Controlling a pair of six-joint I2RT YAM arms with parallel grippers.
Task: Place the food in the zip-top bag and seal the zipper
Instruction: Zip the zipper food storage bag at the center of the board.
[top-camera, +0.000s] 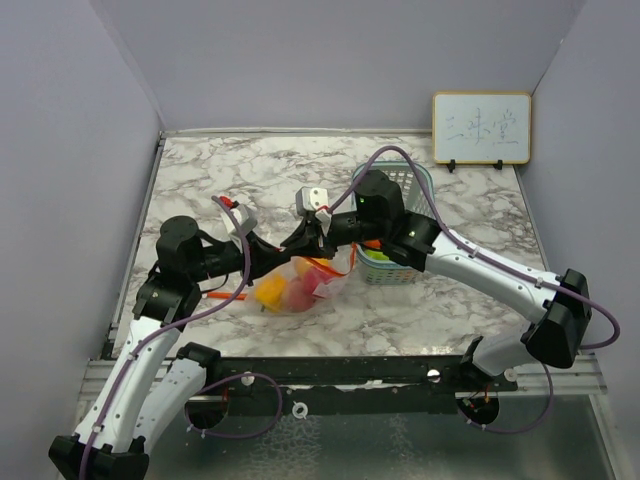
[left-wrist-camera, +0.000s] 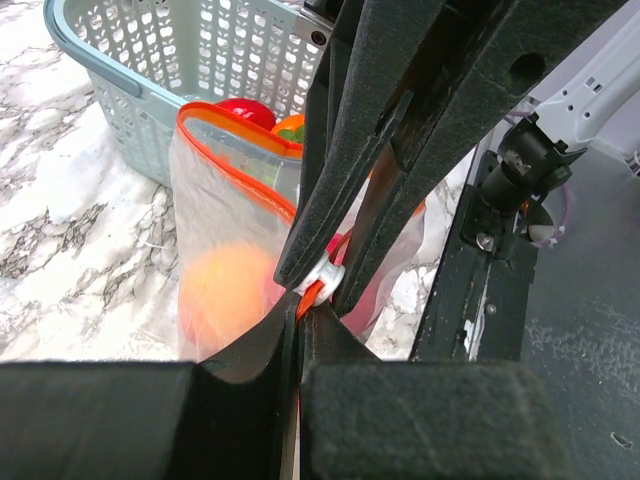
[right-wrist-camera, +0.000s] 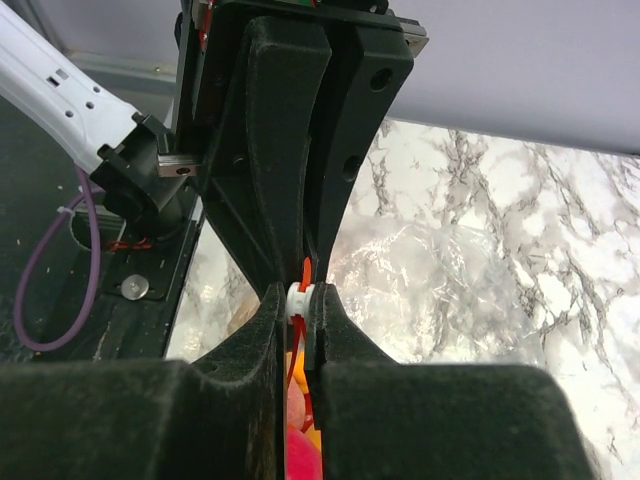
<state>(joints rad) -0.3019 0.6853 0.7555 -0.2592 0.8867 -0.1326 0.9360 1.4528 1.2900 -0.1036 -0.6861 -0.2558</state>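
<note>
Bright, even light, soft shadows; near fingers (left-wrist-camera: 150, 420) blur in wrist views.

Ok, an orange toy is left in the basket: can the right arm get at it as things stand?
Probably not yet: the right gripper is shut on the zipper, against the left gripper, so its jaws are taken. The orange toy lies close beside that arm in the teal basket.

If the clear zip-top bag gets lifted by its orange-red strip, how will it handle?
Likely floppy: the clear crinkly plastic zip-top bag sags creased below its orange-red zipper strip. Probably bottom-heavy and swingy, since the plastic toy food sits low inside.
</note>
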